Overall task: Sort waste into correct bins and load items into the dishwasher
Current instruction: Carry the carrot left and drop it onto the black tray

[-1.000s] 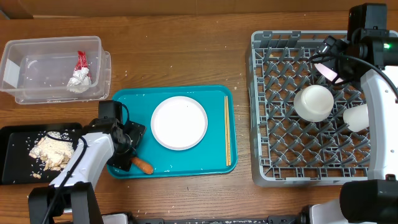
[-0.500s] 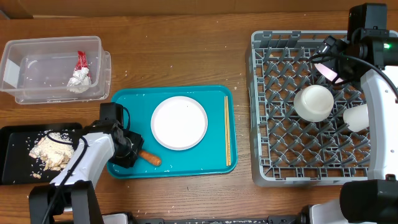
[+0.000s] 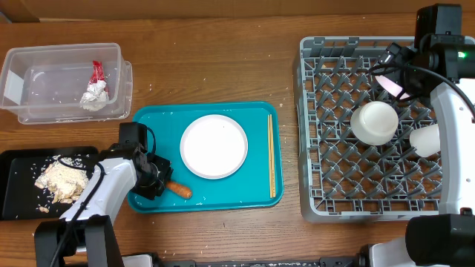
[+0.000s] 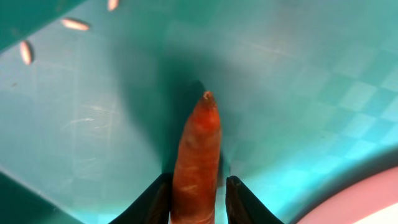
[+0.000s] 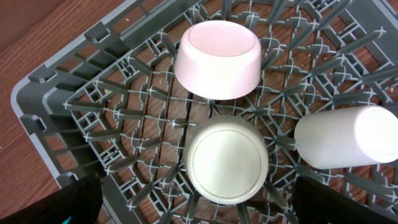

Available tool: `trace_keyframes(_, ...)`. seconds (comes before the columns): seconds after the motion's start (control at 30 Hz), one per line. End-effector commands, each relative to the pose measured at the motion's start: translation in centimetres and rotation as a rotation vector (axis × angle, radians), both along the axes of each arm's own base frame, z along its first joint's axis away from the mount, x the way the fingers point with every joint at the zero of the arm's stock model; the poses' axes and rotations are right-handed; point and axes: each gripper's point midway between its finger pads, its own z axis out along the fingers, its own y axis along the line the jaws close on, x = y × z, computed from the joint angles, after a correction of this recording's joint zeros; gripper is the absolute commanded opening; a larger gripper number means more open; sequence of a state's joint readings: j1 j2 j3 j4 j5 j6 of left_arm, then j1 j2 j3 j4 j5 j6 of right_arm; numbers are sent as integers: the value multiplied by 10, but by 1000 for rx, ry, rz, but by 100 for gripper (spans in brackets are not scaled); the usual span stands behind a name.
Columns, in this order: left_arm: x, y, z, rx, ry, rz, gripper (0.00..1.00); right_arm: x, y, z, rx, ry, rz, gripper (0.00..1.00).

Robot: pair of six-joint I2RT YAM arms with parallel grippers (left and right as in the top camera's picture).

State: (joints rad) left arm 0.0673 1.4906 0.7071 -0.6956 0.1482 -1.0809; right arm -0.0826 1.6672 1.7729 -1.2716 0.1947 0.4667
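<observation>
1. The worktop (image 3: 223, 67) carries the dish rack (image 3: 308, 148) at the right of the overhead frame. The right pincer (image 5: 196, 186) hangs over the rack's upper right corner, fingers spread wide and holding nothing, above the white dishes (image 5: 227, 165) racked there.
2. The teal tray (image 3: 223, 194) lies at centre frame. The clear tub (image 3: 67, 48) stands at upper left. The black tray (image 3: 15, 185), holding the food scraps (image 3: 59, 182), sits at lower left, near the teal tray's left rim.
3. The plate (image 3: 214, 146) rests mid-tray, and the chopsticks (image 3: 271, 156) lie along the tray's right rim.
4. The carrot piece (image 4: 198, 143) lies on the tray floor in the lower left corner. The left pincer (image 4: 198, 193) is closing on it at the thick end, with the taper pointing away.

Handling: the carrot piece is probably light, firm and slick. Its taper may let it squirt forward, so the thick end is the place to hold it.

Clearance: the plate rim is close beside the carrot piece. The tray's raised rim likely calls for a lift before any travel left toward the black tray.
</observation>
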Motion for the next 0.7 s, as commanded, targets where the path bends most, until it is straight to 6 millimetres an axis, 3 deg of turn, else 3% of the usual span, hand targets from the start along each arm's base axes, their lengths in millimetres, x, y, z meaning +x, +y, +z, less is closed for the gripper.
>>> trace_keyframes(0.0,7,-7,2,-30,-31,-100,28,0,-2,14,-15,-42,-6,100)
trace_keyframes(0.13,19,-12,11,-51,-74,-151,20,0,-2,15,-15,-42,-6,100)
trace_keyframes(0.37,16,-19,15,-97,-60,-149,22,0,-2,15,-15,-42,-6,100)
trace_keyframes(0.5,13,-20,15,-106,-46,-148,8,0,-2,15,-15,-42,-6,100)
trace_keyframes(0.67,21,-11,24,-104,-59,-117,4,0,-2,15,-15,-42,-6,100)
